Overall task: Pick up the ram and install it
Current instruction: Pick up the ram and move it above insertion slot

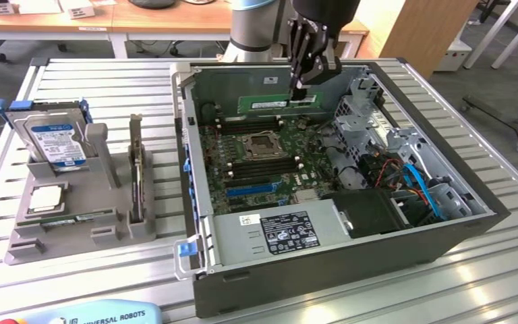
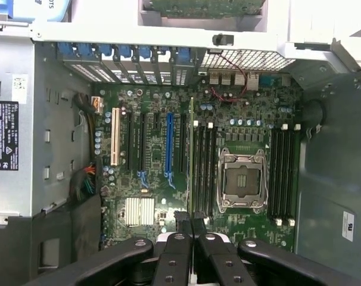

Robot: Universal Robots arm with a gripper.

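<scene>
toward the tabletop's edge at the exterior view's left, a grey holder (image 1: 25,250) carries a hard drive (image 1: 56,142), a square processor chip (image 1: 46,197) and a dark expansion card (image 1: 135,172). further right, the open computer case (image 1: 331,263) takes up the tabletop's middle. above the case's far side hangs the gripper (image 1: 301,93), its fingers (image 2: 174,250) pinching the ram (image 1: 266,104), which is held level in the air over the memory slots (image 2: 203,173) beside the empty processor socket (image 2: 242,180). the risk, as i judge it: a stick lowered tilted or off its slot could jam, bend, or strike the socket's pins.
</scene>
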